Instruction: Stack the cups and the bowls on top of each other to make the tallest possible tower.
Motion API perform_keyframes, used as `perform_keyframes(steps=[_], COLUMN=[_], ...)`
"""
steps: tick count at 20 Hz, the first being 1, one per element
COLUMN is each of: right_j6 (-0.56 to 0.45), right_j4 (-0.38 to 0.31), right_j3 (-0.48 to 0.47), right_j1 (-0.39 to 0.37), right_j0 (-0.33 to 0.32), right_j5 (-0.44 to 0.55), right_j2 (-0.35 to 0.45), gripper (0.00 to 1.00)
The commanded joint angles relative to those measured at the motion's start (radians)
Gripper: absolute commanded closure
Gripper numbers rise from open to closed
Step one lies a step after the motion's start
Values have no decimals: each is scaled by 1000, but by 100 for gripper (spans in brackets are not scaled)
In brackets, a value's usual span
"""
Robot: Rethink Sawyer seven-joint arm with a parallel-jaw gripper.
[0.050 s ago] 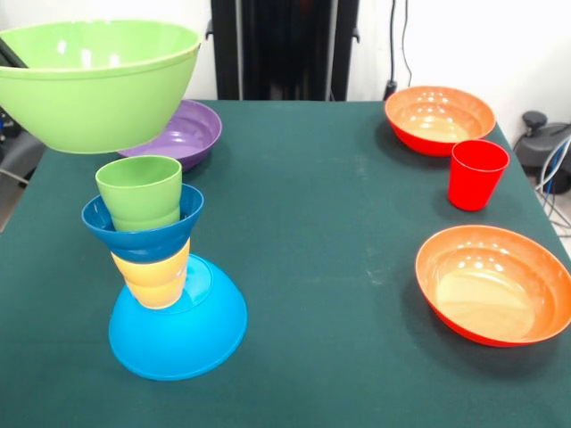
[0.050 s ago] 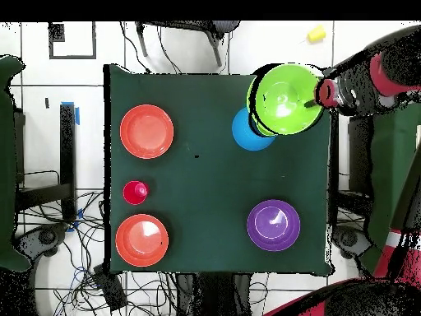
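- Front view: the tower [image 1: 161, 267] stands near the surface [image 1: 321, 232]'s left edge, toward the near side. Its base is the large light-blue bowl [image 1: 183, 334], upside down, with a yellow cup [image 1: 153, 276], the small dark blue bowl [image 1: 143, 227] and a green cup [image 1: 139, 192] piled on it, leaning a little.
- The green bowl [image 1: 94, 85] hangs in the air above the tower, mouth up, touching nothing below it. A dark part shows at its left rim; whether the gripper is clenched on the rim cannot be told here.
- The purple bowl [image 1: 183, 134] sits behind, by the far left corner. Two orange bowls [image 1: 439, 118] and the red cup [image 1: 476, 174] lie along the right edge.
- Overhead view: the gripper [image 2: 315, 102] meets the green bowl's rim, so it likely carries it; finger state cannot be told.
- Judgement: the bowl is light, stiff, glossy plastic, likely slippery; the rim is the only hold. Wide on a narrow cup, it needs centring or the tower may tip.
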Motion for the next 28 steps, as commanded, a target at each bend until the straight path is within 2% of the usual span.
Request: perform_keyframes(steps=[1,13,28], right_j6=[-173,-163,-173], right_j4=[-35,-12,-13], right_j3=[-8,47,75], right_j1=[25,25,14], right_j0=[60,47,41], right_j5=[-52,-136,-131], right_j2=[2,2,-13], gripper=[100,100,100])
